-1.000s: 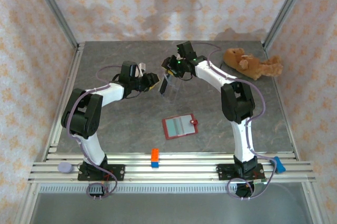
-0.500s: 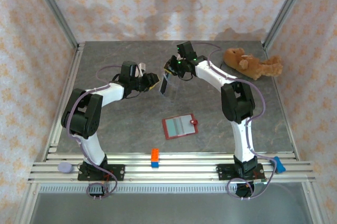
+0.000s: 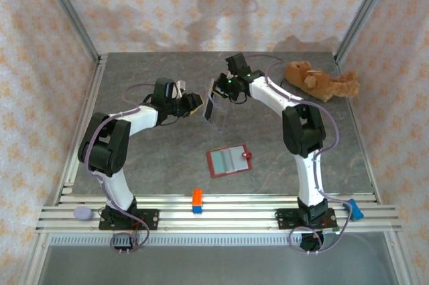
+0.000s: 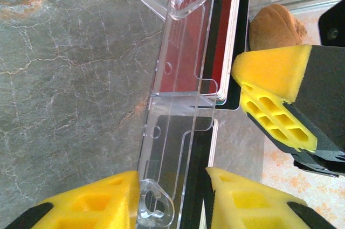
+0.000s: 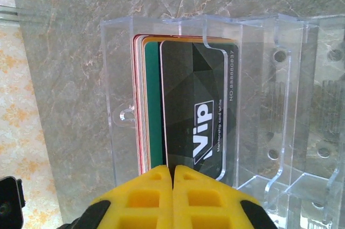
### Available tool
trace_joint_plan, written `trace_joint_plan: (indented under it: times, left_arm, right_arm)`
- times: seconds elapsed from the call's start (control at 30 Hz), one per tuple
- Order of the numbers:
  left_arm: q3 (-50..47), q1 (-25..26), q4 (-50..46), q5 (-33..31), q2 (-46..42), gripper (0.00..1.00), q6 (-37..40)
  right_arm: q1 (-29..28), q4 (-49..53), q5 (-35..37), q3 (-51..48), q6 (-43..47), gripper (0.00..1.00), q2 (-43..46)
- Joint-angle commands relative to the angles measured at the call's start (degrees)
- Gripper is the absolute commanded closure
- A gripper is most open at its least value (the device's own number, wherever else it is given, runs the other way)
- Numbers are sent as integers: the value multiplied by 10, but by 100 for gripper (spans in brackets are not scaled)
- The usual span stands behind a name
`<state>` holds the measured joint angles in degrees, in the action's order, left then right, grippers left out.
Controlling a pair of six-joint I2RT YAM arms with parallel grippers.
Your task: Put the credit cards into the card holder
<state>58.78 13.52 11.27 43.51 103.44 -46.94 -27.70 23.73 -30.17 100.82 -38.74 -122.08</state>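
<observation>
Meeting black VIP card (image 5: pixel 197 94) end-on, right gripper (image 5: pixel 172 175) shut.
Pointing lengthwise away from fingertips (image 5: pixel 148 188), in clear tray (image 5: pixel 116 78) clamped by left gripper (image 4: pixel 172 196).

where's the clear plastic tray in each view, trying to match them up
Top external: clear tray mid-table, beyond the red card holder.
Left wrist: tray runs top to bottom through the centre.
Right wrist: tray spans most of the frame.
Shared landmark: the stack of credit cards standing in it.
</observation>
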Motion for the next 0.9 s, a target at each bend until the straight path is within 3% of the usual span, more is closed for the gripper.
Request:
trace_joint_plan:
  times: [0.0, 0.6, 0.87]
  left_arm:
    - [12, -2, -22, 0, -22, 64, 16]
    - [28, -10, -113, -30, -95, 63, 65]
    - [25, -7, -192, -52, -173, 58, 99]
  right_arm:
    - [-2, 38, 12, 1, 22, 100, 39]
    - [-1, 148, 60, 45, 79, 100, 74]
    - [-1, 194, 74, -21, 152, 100, 150]
